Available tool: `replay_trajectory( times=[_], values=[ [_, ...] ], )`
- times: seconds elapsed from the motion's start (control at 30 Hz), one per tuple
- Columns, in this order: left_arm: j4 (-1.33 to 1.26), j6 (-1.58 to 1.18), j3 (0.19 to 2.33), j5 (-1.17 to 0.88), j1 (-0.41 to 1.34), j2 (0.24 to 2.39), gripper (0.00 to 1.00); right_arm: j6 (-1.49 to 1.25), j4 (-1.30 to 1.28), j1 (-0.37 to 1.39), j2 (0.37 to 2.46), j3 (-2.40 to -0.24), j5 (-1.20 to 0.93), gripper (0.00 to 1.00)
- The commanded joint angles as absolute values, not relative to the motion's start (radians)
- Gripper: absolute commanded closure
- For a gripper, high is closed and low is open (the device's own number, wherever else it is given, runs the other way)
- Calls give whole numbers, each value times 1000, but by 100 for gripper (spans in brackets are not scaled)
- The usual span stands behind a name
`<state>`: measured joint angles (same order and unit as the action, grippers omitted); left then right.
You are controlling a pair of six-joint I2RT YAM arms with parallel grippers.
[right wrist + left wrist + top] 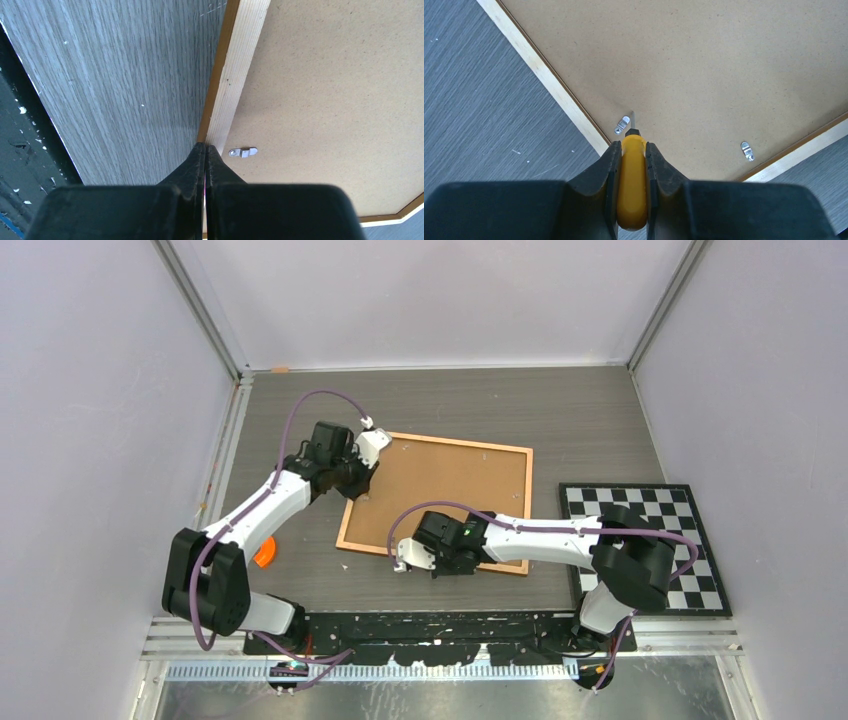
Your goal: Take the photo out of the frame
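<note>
Yellow screwdriver (632, 185) beside frame (549, 79) clip (622, 125)

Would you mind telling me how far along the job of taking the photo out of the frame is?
Done: the frame lies face down, backing board up. In hand: the left tool grips a yellow screwdriver, its tip at a metal clip; the shut right tool sits at the frame's border. Left: the board is in place, clips on it, and the photo is out of sight.

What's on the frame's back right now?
Backing board with metal clips; left hand holds a yellow screwdriver beside one clip. The board hides the photo.
</note>
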<state>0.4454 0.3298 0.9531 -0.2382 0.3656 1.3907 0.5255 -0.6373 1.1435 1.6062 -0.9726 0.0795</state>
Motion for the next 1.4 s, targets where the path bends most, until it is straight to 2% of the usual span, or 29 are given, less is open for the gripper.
replay_trajectory(
  times=[0.0,0.13,0.37,0.6,0.87,1.0,1.1,1.23,1.37],
  values=[
    [534,314,958,-292,376,1376,100,524,-666,1147,1627,-979,30,98],
    [552,296,998,-307,374,1356,100,517,-653,1147,1609,-975,26,95],
    [616,238,1087,-375,344,1316,100,492,-633,1131,1553,-975,18,67],
    [708,203,1153,-466,324,1267,100,452,-654,1037,1478,-1039,-64,51],
    [812,133,1190,-670,322,1203,100,329,-643,889,1384,-1208,-174,34],
    [821,113,1175,-771,322,1158,100,244,-607,873,1394,-1273,-259,31],
    [841,119,1170,-829,321,1140,100,163,-578,873,1421,-1298,-403,31],
    [839,117,1152,-894,322,1124,100,51,-526,873,1482,-1303,-565,33],
    [823,114,1129,-931,322,1113,100,7,-513,873,1535,-1326,-638,38]
  ],
)
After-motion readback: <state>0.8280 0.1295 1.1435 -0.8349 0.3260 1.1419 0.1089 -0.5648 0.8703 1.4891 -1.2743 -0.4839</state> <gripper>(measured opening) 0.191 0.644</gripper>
